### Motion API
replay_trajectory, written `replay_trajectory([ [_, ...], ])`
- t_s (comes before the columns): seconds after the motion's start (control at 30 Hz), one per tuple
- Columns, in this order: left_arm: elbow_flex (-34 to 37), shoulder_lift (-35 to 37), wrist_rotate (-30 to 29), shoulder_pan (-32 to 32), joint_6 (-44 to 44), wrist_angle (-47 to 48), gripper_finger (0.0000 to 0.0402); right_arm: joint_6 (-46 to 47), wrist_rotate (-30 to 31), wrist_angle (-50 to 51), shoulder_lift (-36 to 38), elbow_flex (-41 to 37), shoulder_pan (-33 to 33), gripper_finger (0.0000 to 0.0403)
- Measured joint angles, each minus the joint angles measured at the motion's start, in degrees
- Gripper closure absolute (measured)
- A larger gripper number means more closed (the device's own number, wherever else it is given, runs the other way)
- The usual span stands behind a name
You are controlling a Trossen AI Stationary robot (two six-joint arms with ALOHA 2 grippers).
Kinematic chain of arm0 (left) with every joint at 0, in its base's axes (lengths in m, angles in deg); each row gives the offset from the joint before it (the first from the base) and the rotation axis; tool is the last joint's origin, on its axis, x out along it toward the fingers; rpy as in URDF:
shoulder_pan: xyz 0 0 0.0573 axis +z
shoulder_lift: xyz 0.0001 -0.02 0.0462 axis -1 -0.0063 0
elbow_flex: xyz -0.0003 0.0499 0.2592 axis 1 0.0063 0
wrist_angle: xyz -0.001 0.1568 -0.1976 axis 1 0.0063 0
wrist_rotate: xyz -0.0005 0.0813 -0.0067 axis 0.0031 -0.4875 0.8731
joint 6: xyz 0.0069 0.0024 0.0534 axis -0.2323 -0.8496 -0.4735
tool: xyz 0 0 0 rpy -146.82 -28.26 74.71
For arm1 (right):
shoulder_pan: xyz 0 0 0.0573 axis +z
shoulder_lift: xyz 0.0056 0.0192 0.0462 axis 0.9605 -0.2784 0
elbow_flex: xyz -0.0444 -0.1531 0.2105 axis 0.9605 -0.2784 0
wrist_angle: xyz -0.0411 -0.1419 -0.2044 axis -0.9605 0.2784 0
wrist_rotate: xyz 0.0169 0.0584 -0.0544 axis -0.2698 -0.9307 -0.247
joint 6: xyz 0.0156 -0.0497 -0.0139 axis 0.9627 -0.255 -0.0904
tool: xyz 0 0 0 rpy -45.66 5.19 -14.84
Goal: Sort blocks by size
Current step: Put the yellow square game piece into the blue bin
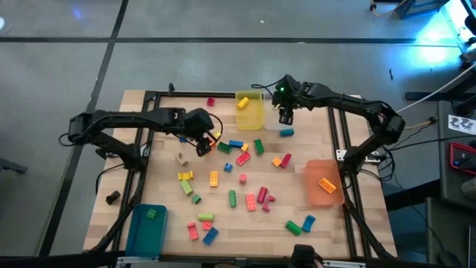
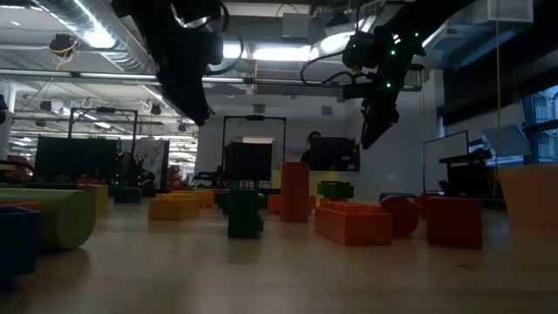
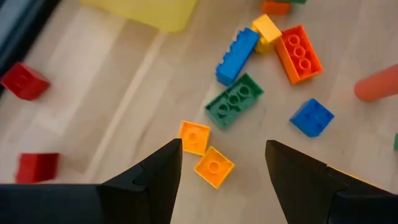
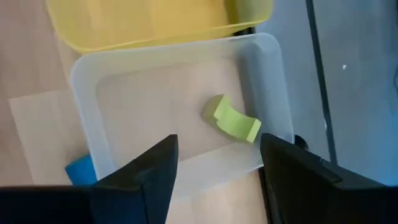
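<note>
Right gripper (image 4: 214,171) is hanging over the clear bin (image 4: 87,81) at roughly one o'clock on the table in the high view, its fingers standing apart and holding nothing. A lime-green block (image 4: 235,120) is lying, or perhaps dropping, inside that bin directly beyond the fingertips, apart from them. The yellow bin (image 4: 155,18) is sitting just beside the clear one, and a blue block (image 4: 79,169) is resting on the wood against the clear bin's outer wall.

Left gripper (image 3: 221,165) is hovering at about ten o'clock from the table's middle, fingers also spread with nothing between them. Two small orange blocks (image 3: 204,151) are lying touching each other just ahead of the gap, with a green block (image 3: 235,99) beyond them and a blue square block (image 3: 311,117) off to one side.

These bricks are looking light, rigid and smooth, so they are probably apt to skid or twist if pinched off-centre. Taking one across its flat side walls, squarely at mid-length, is likely the safest hold; the touching pair may be needing separation first.
</note>
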Motion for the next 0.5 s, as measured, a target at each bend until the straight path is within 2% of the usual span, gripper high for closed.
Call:
replay_trajectory([
  [0.3, 0.00, -6.49, -0.16, -3.10, 6.12, -0.05, 0.0185, 0.19, -1.52, 0.42, -0.22, 0.00, 1.89, 0.0171],
  [0.5, 0.00, -11.79, -0.63, -2.82, 16.64, -0.10, 0.0185, 0.24, -1.52, 0.42, -0.22, 0.00, 4.23, 0.0171],
])
